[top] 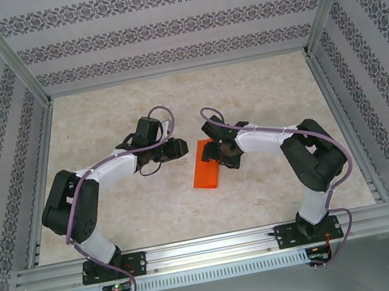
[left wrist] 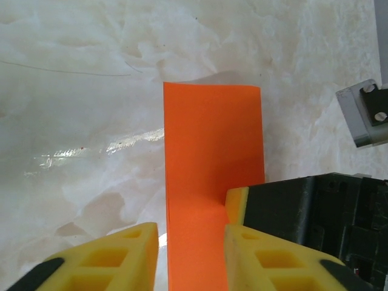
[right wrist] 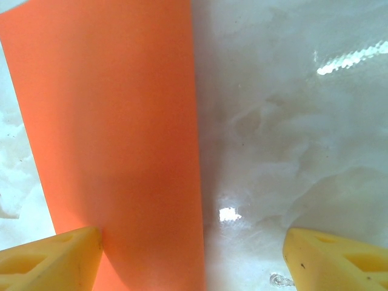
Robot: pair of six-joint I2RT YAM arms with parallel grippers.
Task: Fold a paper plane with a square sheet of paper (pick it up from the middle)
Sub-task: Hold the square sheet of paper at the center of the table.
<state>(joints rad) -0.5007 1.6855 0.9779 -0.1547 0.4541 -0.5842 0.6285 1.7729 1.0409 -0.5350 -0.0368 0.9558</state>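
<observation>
Orange paper [top: 205,170], a folded strip, lies flat on the bench [top: 259,81], to the right of my left pincer [left wrist: 191,233], part-open in the air and gripping nothing; my right pincer [right wrist: 191,236] gapes empty alongside.

Top cam overhead; wrist cams close, share orange paper [left wrist: 212,182].

Both arms reach forward and bend inward, elbows out. The left end effector [left wrist: 191,236] has its jaws narrowly apart; the right end effector [right wrist: 194,242] has its jaws spread wide.
</observation>
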